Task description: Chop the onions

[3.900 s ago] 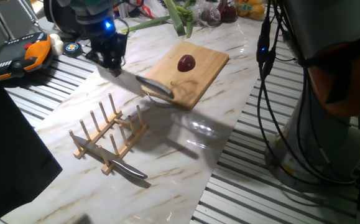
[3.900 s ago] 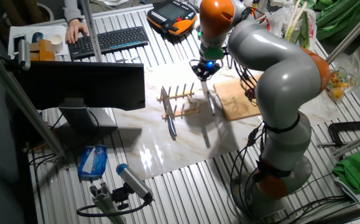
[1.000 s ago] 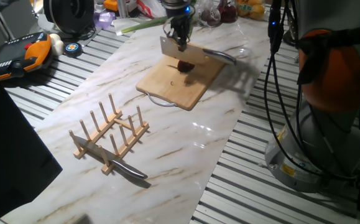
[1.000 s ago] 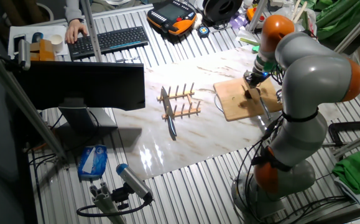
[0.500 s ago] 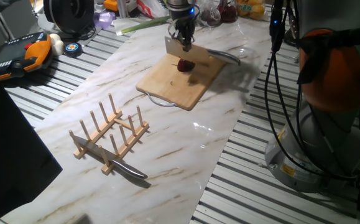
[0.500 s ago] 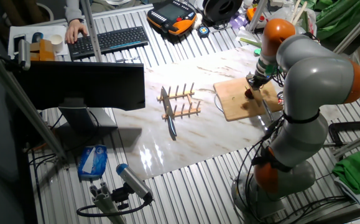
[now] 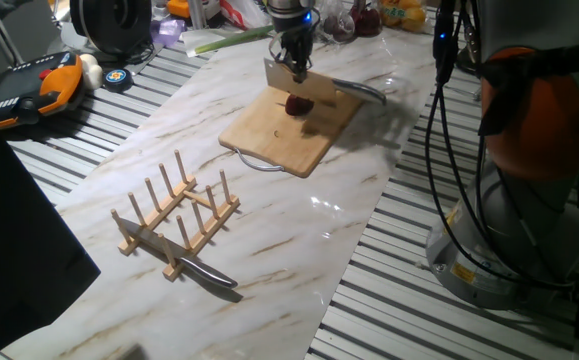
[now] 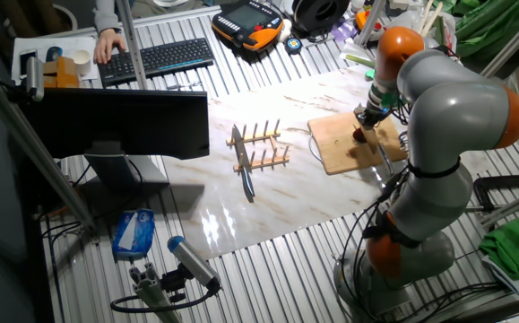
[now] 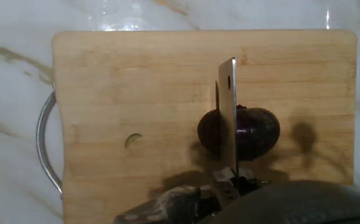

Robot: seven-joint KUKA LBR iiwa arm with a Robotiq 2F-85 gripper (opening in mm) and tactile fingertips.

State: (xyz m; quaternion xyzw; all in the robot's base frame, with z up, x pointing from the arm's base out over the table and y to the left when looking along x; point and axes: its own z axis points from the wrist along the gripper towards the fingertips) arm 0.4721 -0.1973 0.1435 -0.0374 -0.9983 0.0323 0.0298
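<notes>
One dark purple-red onion (image 9: 254,134) lies whole on the wooden cutting board (image 9: 136,93). It also shows in one fixed view (image 7: 297,105) and the other fixed view (image 8: 359,135). My gripper (image 7: 294,62) is shut on a steel cleaver (image 7: 287,78) whose handle sticks out to the right. In the hand view the blade (image 9: 228,118) runs edge-down across the middle of the onion, and the gripper (image 9: 232,183) sits at the lower edge. The blade's edge is at the onion's top; I cannot tell if it has cut in.
A wooden peg rack (image 7: 177,218) with a second knife (image 7: 207,273) lying across it stands on the marble sheet in front. Wrapped dark red vegetables (image 7: 354,20) and green stalks (image 7: 231,38) lie behind the board. An orange pendant (image 7: 39,85) is at the left.
The gripper carried the cleaver from near the peg rack to the board. In the last second it shifted slightly right and down onto the onion, then held still.
</notes>
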